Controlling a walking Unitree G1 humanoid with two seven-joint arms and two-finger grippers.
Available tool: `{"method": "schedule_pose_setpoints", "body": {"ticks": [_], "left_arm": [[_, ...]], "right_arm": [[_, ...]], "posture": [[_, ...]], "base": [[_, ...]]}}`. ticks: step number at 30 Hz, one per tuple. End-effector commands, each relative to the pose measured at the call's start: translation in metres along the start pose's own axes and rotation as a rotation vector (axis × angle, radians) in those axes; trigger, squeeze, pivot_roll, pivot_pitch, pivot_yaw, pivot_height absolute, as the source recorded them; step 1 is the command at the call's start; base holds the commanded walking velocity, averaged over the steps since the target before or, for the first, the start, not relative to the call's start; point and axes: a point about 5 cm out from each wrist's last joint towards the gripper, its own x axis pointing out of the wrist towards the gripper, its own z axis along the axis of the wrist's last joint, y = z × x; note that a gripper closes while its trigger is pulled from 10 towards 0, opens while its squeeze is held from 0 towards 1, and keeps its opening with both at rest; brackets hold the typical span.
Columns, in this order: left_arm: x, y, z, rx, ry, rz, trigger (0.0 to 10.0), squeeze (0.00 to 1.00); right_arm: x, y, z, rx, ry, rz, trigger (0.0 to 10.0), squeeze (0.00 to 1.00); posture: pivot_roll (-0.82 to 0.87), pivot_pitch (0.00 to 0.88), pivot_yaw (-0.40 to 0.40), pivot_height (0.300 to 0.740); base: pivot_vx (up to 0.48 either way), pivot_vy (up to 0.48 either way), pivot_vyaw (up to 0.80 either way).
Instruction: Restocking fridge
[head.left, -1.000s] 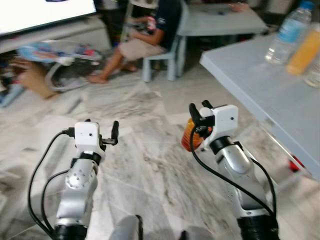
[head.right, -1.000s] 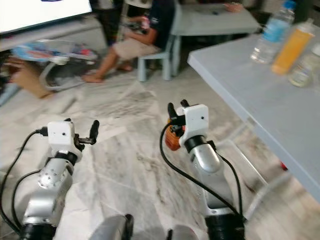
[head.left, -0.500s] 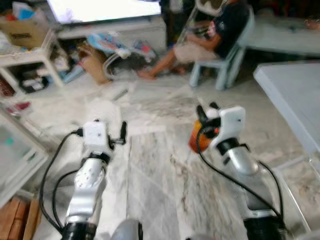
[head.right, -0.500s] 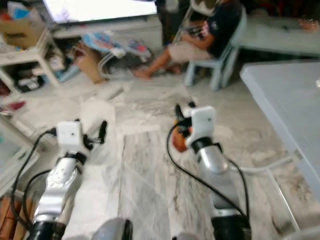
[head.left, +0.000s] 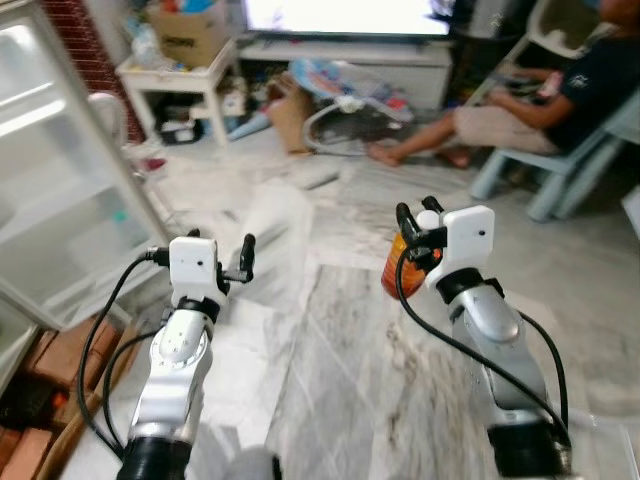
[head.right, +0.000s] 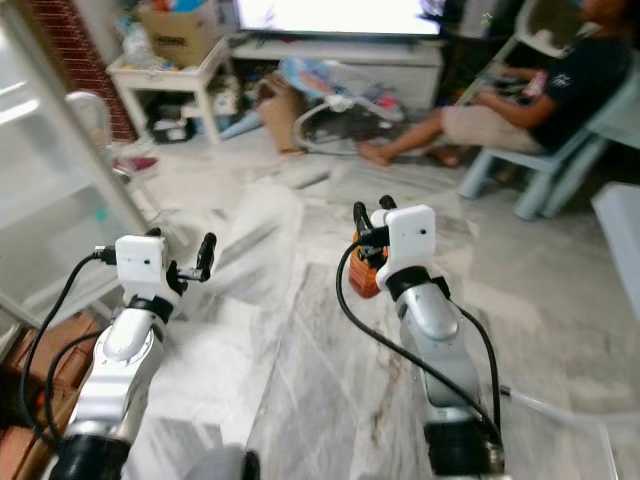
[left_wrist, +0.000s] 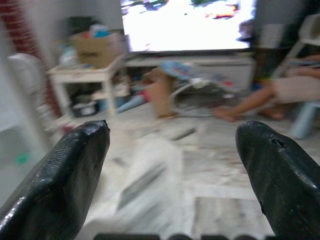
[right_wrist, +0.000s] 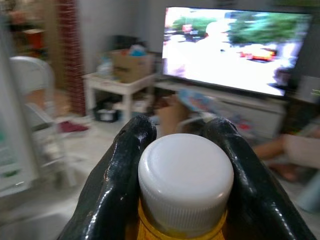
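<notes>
The right gripper (right_wrist: 185, 150) is clamped on an orange bottle (head.left: 397, 268) with a white cap (right_wrist: 185, 175), held out in front of the robot above the marble floor (head.left: 340, 370). The left gripper (left_wrist: 175, 165) hangs in the air with its fingers spread and nothing between them. The open fridge (head.left: 50, 180) stands off to the robot's left, and a person (head.left: 540, 110) sits on a pale blue chair (head.left: 590, 150) near the TV (right_wrist: 230, 47).

Both silver arms are reaching forward with the right gripper higher than the left. The right gripper (head.left: 413, 222) is pinching its two black fingers (right_wrist: 116, 185) against the neck of an orange bottle (head.left: 395, 270), just below its white cap (right_wrist: 185, 175). The left gripper (head.left: 240, 262), left of the bottle, is holding its fingers (left_wrist: 60, 175) spread wide, gripping nothing.
</notes>
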Motion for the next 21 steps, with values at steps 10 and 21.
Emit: {"method": "schedule_pose_setpoints", "body": {"ticks": [10,21], "left_arm": [[0.0003,0.0093,-0.0039,-0.011,0.019,0.022,10.0,0.0],[-0.0002,0.0042,-0.0045,-0.019,0.02,-0.004,10.0,0.0]], "right_arm": [[0.0037,0.0045,0.0074,0.019,-0.052,0.016,10.0,0.0],[0.0052,0.007,0.008,0.024,-0.063,0.023,10.0,0.0]], "posture": [[-0.05,0.0,0.001,0.74],[-0.05,0.0,0.003,0.74]], "base": [[0.0,0.026,0.72],[0.0,0.444,0.0]]}}
